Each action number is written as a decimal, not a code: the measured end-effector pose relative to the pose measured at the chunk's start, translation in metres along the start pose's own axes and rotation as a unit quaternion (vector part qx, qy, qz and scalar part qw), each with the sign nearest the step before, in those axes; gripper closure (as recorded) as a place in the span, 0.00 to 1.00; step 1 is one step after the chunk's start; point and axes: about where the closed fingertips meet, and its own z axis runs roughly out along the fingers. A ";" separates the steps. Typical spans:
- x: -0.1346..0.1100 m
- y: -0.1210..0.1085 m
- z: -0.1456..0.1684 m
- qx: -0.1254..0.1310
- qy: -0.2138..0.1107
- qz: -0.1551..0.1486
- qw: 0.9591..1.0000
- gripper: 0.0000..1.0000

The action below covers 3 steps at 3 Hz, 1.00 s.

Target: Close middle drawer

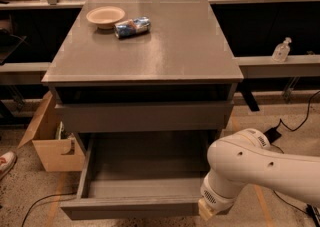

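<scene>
The middle drawer [142, 176] of the grey cabinet [150, 51] is pulled far out, showing its shallow empty grey interior. Its flat front [130, 209] runs along the bottom of the view. The slimmer drawer front above it [145, 116] stands slightly out from the cabinet. My white arm [255, 163] comes in from the lower right. My gripper [207, 211] is at the right end of the middle drawer's front, mostly hidden behind my wrist.
A cream bowl [105, 16] and a blue can [132, 27] lie on the cabinet top at the back left. An open cardboard box [52, 143] stands left of the cabinet. A clear bottle [281, 51] sits on the right shelf. Cables [292, 123] cross the floor.
</scene>
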 end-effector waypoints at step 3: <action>-0.006 -0.001 0.109 -0.081 -0.019 0.022 0.996 1.00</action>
